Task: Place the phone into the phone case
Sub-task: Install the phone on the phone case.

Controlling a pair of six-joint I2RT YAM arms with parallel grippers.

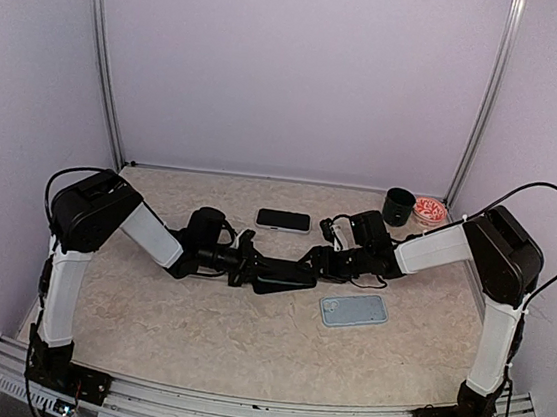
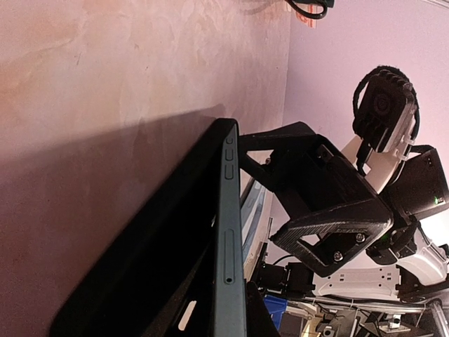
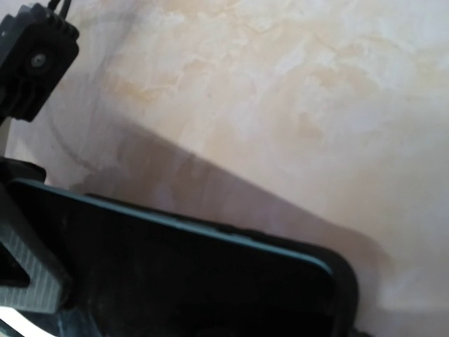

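Both arms meet over the middle of the table around the phone (image 1: 285,282). In the left wrist view its grey-teal side edge (image 2: 228,246) with buttons runs upward, and the black phone case (image 2: 158,253) wraps its back and far end. My left gripper (image 1: 244,261) is shut on the phone's near end. My right gripper (image 1: 325,261) stands wide across the cased far end, one finger (image 2: 330,210) against it. The right wrist view shows the dark screen (image 3: 196,281) and the case's black corner (image 3: 345,288).
A second black phone (image 1: 283,219) lies flat behind the arms. A light-blue phone-shaped slab (image 1: 354,310) lies in front of the right gripper. A black cup (image 1: 397,206) and a red-and-white dish (image 1: 428,209) stand at the back right corner.
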